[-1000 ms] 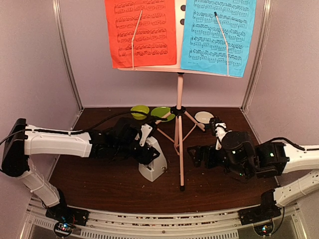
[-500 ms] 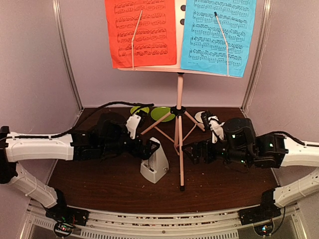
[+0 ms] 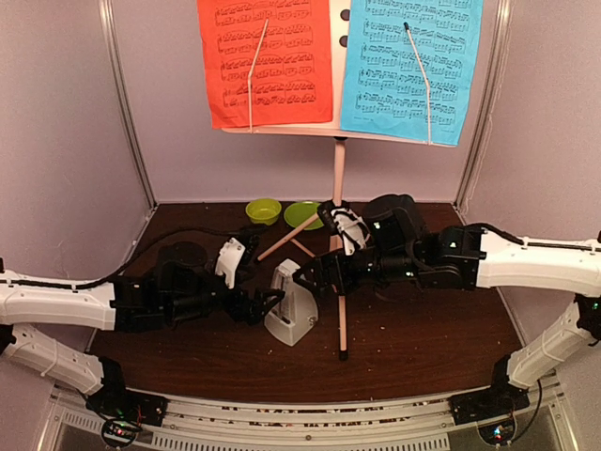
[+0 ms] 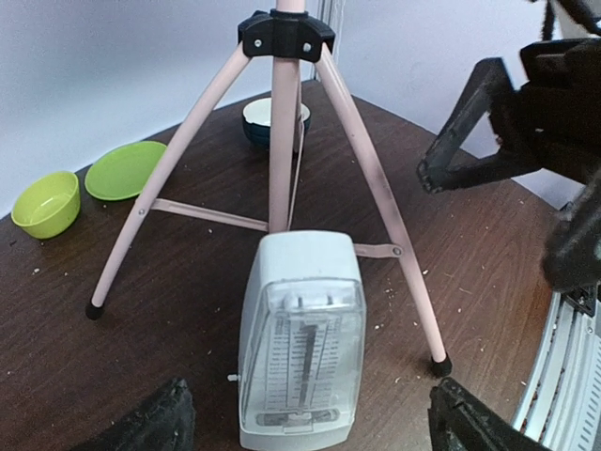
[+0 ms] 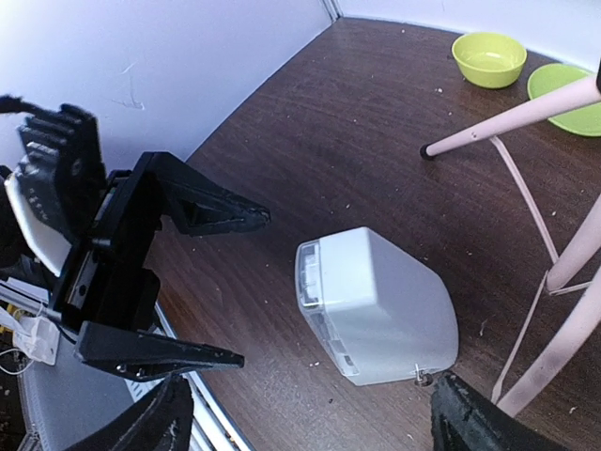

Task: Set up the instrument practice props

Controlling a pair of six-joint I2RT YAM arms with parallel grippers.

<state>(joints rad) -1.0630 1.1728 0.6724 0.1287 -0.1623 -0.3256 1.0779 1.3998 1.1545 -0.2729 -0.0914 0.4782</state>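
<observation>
Both left fingers [image 5: 207,209] and right fingers [image 4: 449,136] gape empty beside the metronome [image 3: 293,305]; music stand [image 3: 338,178] top cropped.

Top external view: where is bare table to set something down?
Free: the front right of the table, between the stand's near foot and the right edge; also the strip before the metronome. Crowded: around the metronome, between left tool and right tool, and by the green dishes behind.

You get soft, even light from above, and the dark brown wooden table [image 3: 423,338] carries only faint, diffuse shadows. The top view is sharp. In your left wrist view the black fingertips [image 4: 150,423] at five and seven o'clock blur, and the white pyramid-shaped metronome [image 4: 300,348] has mild glare on its clear face.
</observation>
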